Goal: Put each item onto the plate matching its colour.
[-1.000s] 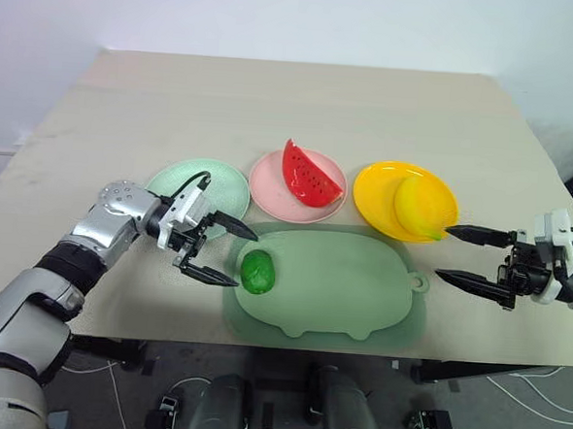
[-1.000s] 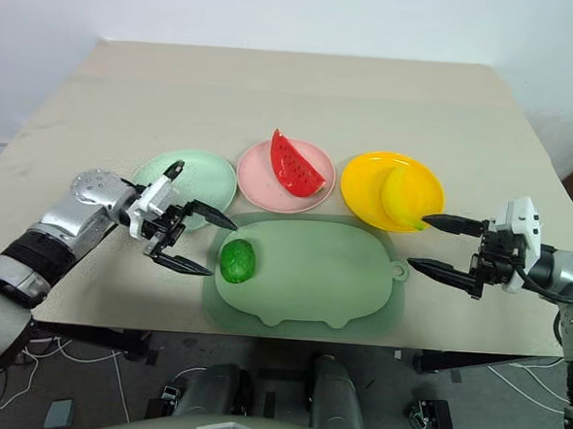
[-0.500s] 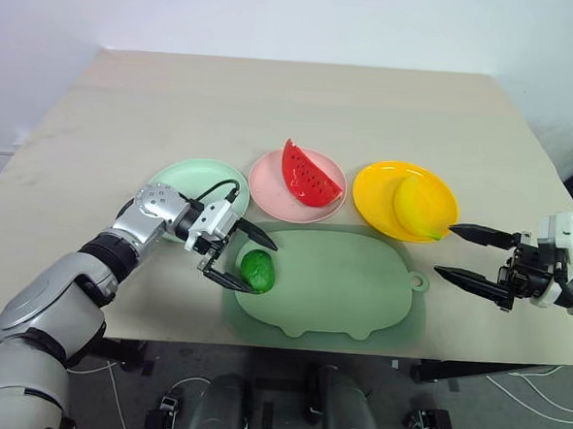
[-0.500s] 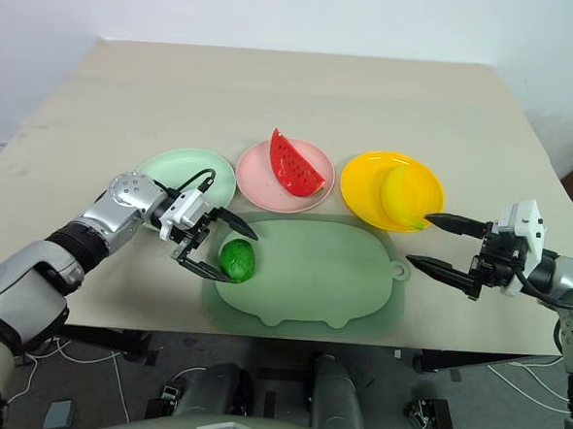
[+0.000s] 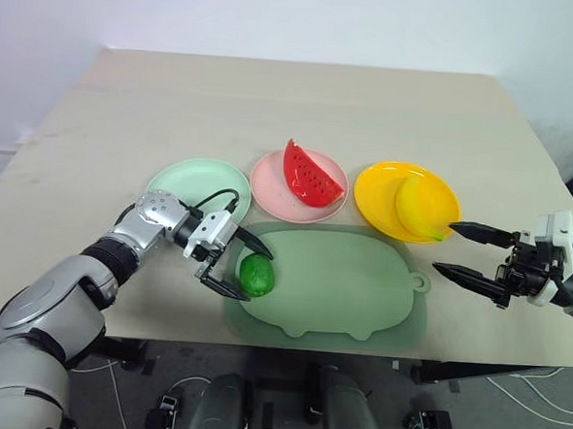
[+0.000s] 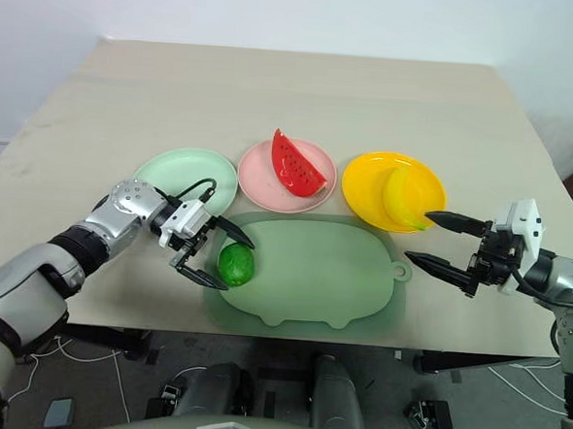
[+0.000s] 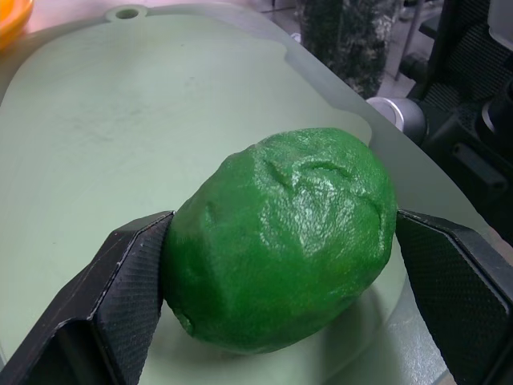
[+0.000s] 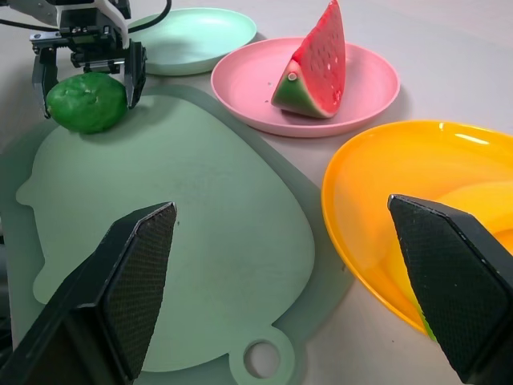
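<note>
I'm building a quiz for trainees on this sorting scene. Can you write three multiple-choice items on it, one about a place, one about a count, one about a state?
1. Where does the green fruit lie?
A. on the mint green plate
B. on the pig-shaped mat
C. on the bare table

2. How many plates already hold a toy food?
A. one
B. two
C. three

3. How does the left end effector stand?
A. open, its fingers either side of the green fruit
B. shut on the banana
C. open above the pink plate

Key: 1 B, the fruit sits on the pig-shaped mat. 2 B, the watermelon wedge is on the pink plate and the banana on the orange-yellow plate, while the mint green plate holds nothing. 3 A, the left wrist view shows a finger at each side of the fruit.
</note>
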`<move>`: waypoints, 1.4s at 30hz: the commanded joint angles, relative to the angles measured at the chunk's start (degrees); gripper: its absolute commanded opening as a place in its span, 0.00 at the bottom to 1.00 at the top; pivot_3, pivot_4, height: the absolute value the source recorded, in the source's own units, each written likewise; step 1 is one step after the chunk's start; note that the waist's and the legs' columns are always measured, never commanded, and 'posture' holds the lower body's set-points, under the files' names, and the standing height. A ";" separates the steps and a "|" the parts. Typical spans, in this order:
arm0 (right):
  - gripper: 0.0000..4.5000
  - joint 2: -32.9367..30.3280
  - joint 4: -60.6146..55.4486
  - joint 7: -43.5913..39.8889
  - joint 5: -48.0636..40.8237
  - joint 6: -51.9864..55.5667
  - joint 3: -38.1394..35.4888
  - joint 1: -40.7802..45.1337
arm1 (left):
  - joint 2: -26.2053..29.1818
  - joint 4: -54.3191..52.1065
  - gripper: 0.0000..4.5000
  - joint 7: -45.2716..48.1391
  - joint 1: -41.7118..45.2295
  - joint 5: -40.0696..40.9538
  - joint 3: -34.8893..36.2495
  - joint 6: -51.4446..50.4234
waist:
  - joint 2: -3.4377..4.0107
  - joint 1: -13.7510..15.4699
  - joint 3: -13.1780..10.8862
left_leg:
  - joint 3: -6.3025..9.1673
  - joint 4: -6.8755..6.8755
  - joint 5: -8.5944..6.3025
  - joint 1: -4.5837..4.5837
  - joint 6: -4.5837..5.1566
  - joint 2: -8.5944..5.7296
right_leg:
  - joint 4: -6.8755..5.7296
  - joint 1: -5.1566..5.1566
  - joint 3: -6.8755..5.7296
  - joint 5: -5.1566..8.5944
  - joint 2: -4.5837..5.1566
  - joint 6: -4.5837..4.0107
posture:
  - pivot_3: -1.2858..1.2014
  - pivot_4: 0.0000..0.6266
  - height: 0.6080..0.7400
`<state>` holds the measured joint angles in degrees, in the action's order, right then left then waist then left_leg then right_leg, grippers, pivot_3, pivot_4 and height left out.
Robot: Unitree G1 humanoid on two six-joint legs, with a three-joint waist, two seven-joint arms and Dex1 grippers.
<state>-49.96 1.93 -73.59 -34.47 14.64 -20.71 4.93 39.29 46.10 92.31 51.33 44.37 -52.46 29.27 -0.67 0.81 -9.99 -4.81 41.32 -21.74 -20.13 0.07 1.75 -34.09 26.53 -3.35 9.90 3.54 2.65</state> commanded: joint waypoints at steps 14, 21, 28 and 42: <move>1.00 0.70 -0.51 -0.10 -0.10 -0.51 1.20 2.24 | 0.31 -1.89 0.76 0.19 -3.37 1.19 14.14 -5.37 | 0.00 -0.05 0.00 | 0.01 0.01 0.00 0.01 0.00 0.01 | -0.02 0.00 -0.01 -0.01 -0.01 0.01 | 0.52 0.24 0.97; 1.00 1.13 0.00 -0.43 -0.08 -0.24 1.91 3.01 | 3.48 4.63 0.76 0.19 0.61 -1.62 30.66 -13.89 | 0.00 -0.07 0.00 | 0.01 0.02 0.00 -0.02 0.00 0.01 | -0.03 0.00 -0.06 -0.01 -0.01 0.02 | 0.52 0.24 0.97; 1.00 2.05 0.14 -0.59 -0.36 0.19 2.79 4.67 | 4.04 18.12 0.76 -5.20 3.29 -13.18 40.79 -15.19 | 0.01 -0.10 0.01 | -0.14 0.02 0.01 0.03 -0.01 0.00 | -0.04 -0.02 -0.08 -0.02 -0.02 0.03 | 0.52 0.24 0.97; 1.00 2.39 0.91 -2.50 0.46 -2.79 3.08 5.27 | 4.11 23.98 0.76 -14.22 1.75 -31.25 46.50 -11.53 | 0.00 -0.08 0.01 | -0.15 0.03 0.01 0.00 -0.02 0.00 | -0.08 -0.01 -0.12 -0.03 0.00 0.05 | 0.52 0.24 0.97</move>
<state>-47.14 2.65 -75.20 -33.99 13.37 -16.64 10.18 42.56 70.17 78.48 52.51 14.28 -7.90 17.05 -0.67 0.73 -9.98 -4.97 41.35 -21.72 -20.13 0.05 1.75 -34.17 26.53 -3.48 9.87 3.54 2.70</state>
